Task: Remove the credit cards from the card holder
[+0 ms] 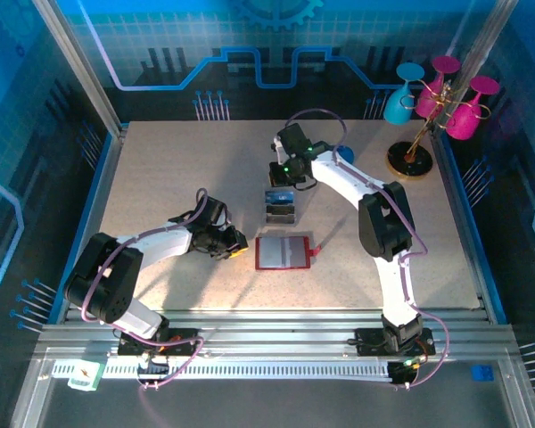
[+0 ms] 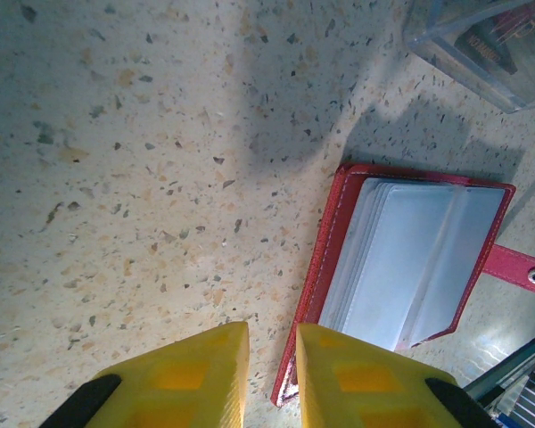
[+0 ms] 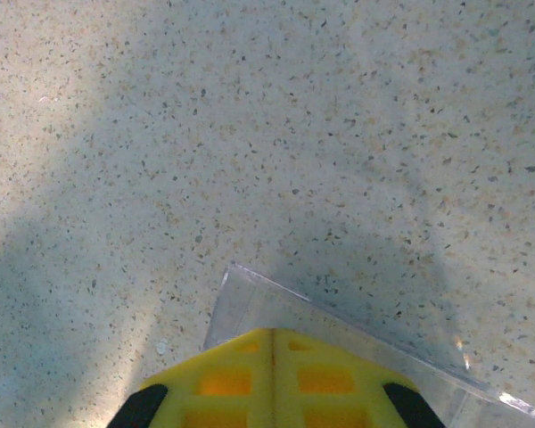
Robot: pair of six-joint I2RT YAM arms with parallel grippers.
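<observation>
My left hand [image 2: 272, 361], barely parted and empty, sits beside the open card holder [image 2: 410, 259] on the surface [image 2: 116, 178]; my right hand [image 3: 272, 337] hangs closed above the clear tray [image 3: 250, 308]. A clumsy nudge could slide the holder.

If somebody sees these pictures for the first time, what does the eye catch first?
The open red card holder lies flat in the middle of the table, grey pockets up. Just beyond it stands a clear tray with cards, the right pincer shut above it. In the far right corner, bright pink and cyan goblets stand out.
</observation>
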